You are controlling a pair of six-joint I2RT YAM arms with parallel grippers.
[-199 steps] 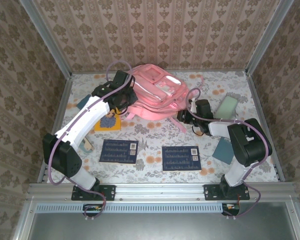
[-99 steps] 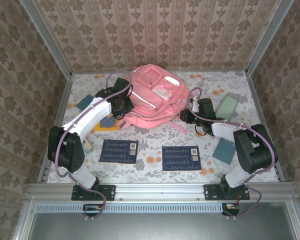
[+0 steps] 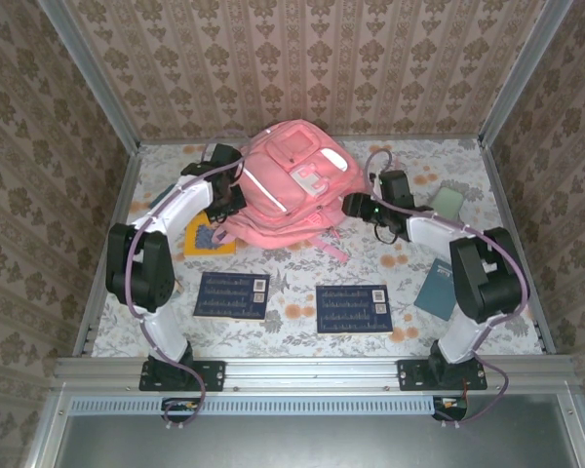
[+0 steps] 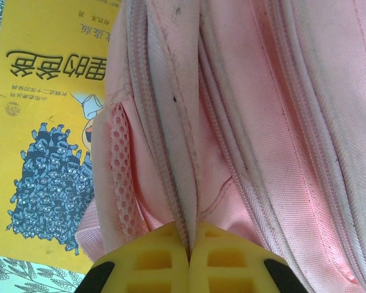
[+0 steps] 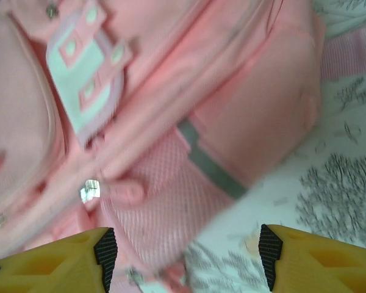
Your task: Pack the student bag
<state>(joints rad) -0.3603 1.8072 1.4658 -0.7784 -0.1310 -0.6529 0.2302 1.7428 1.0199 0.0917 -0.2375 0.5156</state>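
student bag [image 3: 288, 190]: lies at 12 o'clock on the surface [image 3: 302, 258], front pockets facing up, with a pink strap trailing off toward 5 o'clock.
left fingers: the left gripper [image 4: 189, 247] is closed and pinches a fold of pink fabric beside a zip line on the bag's 9 o'clock side.
right fingers: the right gripper [image 5: 186, 253] stands open at the bag's 3 o'clock side with nothing held. The wrist view is blurred.
step in hand: most likely steadying the bag so that a zip can be opened for packing.
doing it well: hold the left pinch firm so the fabric stays taut. Bring the right fingers onto a zip pull, not the loose mesh. A small shiny metal piece [image 5: 88, 190] may be such a pull. Close squarely on it and draw along the zip line, not upward, or the whole bag may drag.
bag contents: the zips in view look shut. The inside is hidden, so I cannot tell what it holds.
mesh side pocket [image 5: 165, 210]: flat, with nothing seen in it.
waiting outside: a yellow book [image 3: 211, 238] at 9 o'clock, its edge under the bag; two dark blue booklets [image 3: 232, 294] [image 3: 352, 309] at 6 o'clock; a teal notebook [image 3: 437, 289] at 4 o'clock; a pale green case [image 3: 448, 202] at 3 o'clock.
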